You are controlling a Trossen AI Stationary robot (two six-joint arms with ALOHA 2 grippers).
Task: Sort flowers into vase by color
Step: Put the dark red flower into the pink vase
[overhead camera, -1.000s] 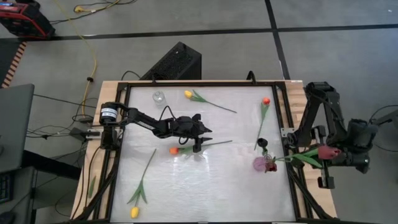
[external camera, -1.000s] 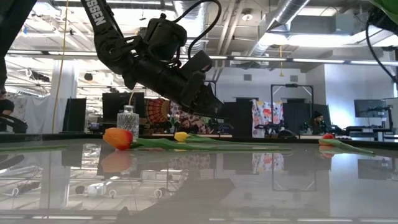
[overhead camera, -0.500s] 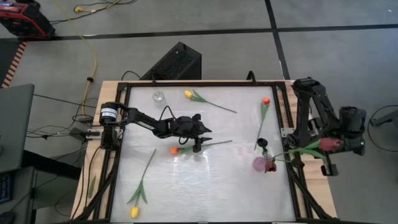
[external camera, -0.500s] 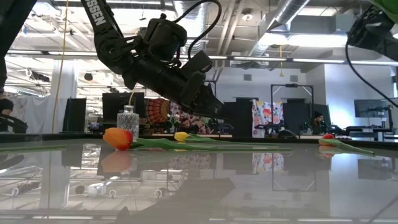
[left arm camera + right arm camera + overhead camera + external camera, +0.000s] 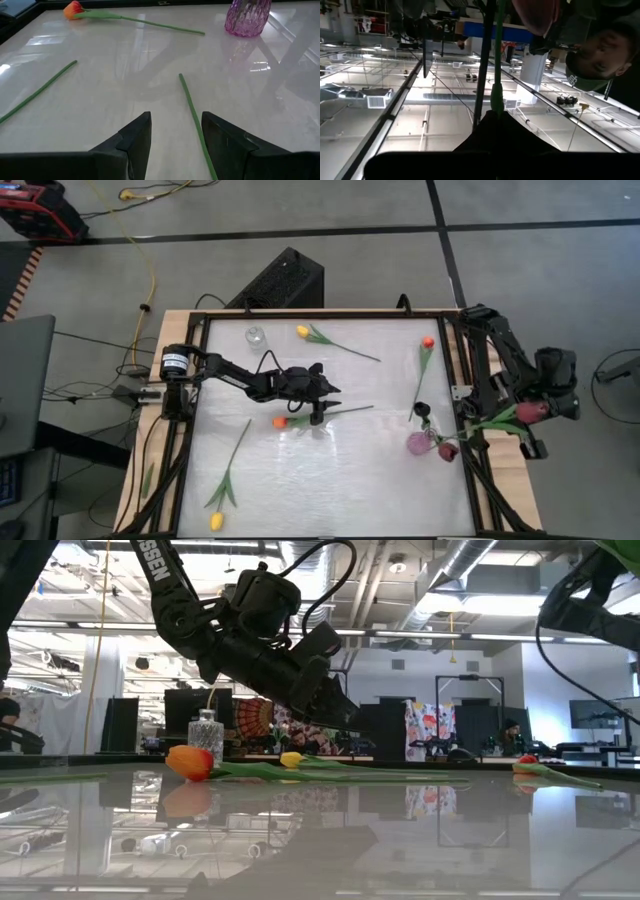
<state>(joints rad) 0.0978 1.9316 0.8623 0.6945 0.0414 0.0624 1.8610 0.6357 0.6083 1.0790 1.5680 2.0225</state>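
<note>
Surface: glossy white surface (image 5: 330, 480) in a black frame, sitting on a grey concrete shop floor with cables running around it, nothing fancy.

Right pincer: the right pincer (image 5: 545, 412) was off past the right edge of the surface, clenched on the green stem of a dark red tulip (image 5: 529, 411). In its wrist view you mostly saw ceiling lights and that stem running out from between the fingers.

What changed: over the last second the right arm swung and dipped, and the stem end drifted toward the purple vase (image 5: 419, 443). A dark red head (image 5: 448, 450) showed just beside that vase, touching or nearly so, can't tell which.

What it means: my guess is the red one was being lined up for the purple vase, not yet dropped in.

Left pincer: the left pincer (image 5: 318, 412) hadn't budged, hanging low over the middle of the surface with fingers spread, straddling the stem of the orange tulip (image 5: 281, 422) but not gripping it.

Other flowers: yellow tulip (image 5: 303, 332) near the clear glass vase (image 5: 255, 336) at the far edge, another yellow tulip (image 5: 216, 521) at the near left corner, an orange-red tulip (image 5: 428, 342) far right. All lying flat, unsorted.

Progress: early days, most of the sorting was left to do.
</note>
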